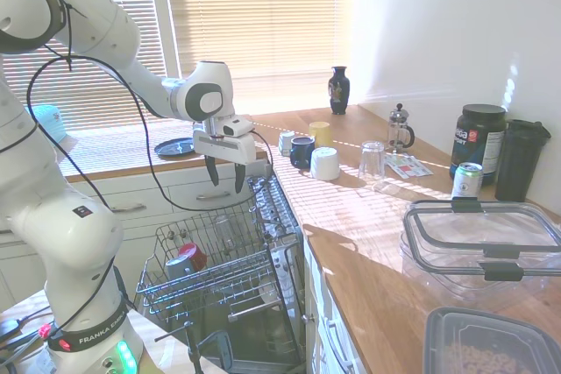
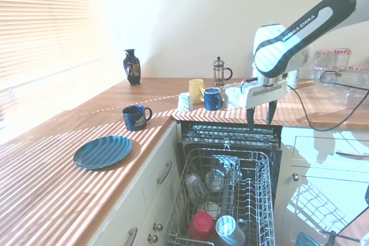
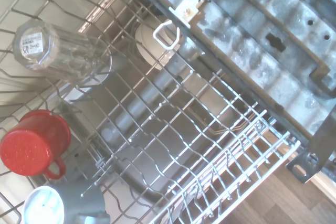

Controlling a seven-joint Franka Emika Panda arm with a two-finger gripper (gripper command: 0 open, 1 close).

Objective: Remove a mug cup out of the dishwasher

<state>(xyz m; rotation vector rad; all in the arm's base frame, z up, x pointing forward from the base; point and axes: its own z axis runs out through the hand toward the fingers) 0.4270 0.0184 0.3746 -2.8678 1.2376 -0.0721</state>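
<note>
The dishwasher's silver wire rack [image 1: 149, 279] [image 2: 266, 200] [image 3: 210, 145] is pulled out below the wooden counter. The dark grey-blue mug cup [image 1: 179, 266] [image 2: 229, 230] [image 3: 60, 206] lies at the rack's front end, its pale mouth showing, right beside a red mug [image 1: 195, 256] [image 2: 202, 226] [image 3: 34, 142]. My gripper [image 1: 226, 176] [image 2: 260, 116] hangs open above the back end of the rack, well above the mugs and holding nothing.
A clear glass [image 3: 58, 51] and a white cup [image 3: 157, 43] lie further back in the rack. On the counter stand a navy printed mug [image 2: 136, 117], a blue plate [image 2: 102, 151], a vase [image 2: 131, 66], a French press [image 2: 219, 72], more mugs [image 1: 313, 153] and plastic containers [image 1: 482, 247].
</note>
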